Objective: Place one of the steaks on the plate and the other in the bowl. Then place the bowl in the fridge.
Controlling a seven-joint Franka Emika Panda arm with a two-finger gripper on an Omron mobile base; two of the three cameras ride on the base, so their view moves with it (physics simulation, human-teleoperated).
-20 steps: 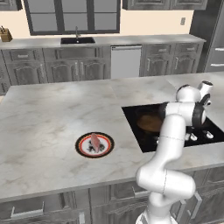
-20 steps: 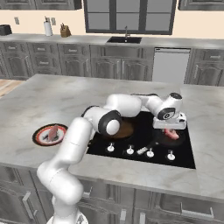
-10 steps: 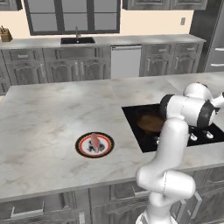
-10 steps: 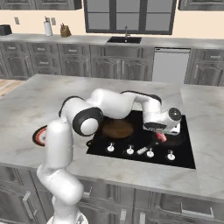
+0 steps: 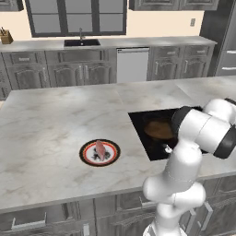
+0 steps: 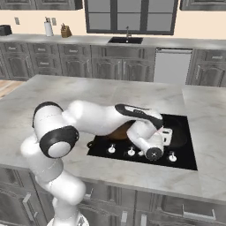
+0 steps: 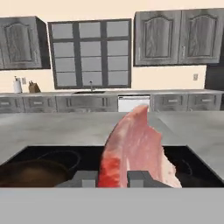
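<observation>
My gripper (image 7: 114,179) is shut on one steak (image 7: 136,148), a pink-red slab that stands up between the fingertips (image 7: 89,178) over the black cooktop (image 7: 52,155). The olive-brown bowl (image 7: 30,173) sits on the cooktop to the lower left of the held steak; it also appears as the bowl (image 5: 159,130) and, partly behind my arm, the bowl (image 6: 118,131). My hand (image 6: 165,136) hangs low over the cooktop's right half. The other steak (image 5: 100,148) lies on the plate (image 5: 87,156) on the island counter. The grey fridge (image 5: 229,46) stands at the far right.
Cooktop knobs (image 6: 131,152) line the near edge of the hob. The marble island (image 5: 50,120) stretches left of the cooktop. A back counter with a sink (image 5: 82,43) and a white dishwasher (image 5: 132,64) runs along the far wall.
The jaws have closed on the steak that lay on the right of the cooktop. The wrist has since turned level, with the steak in its grip.
</observation>
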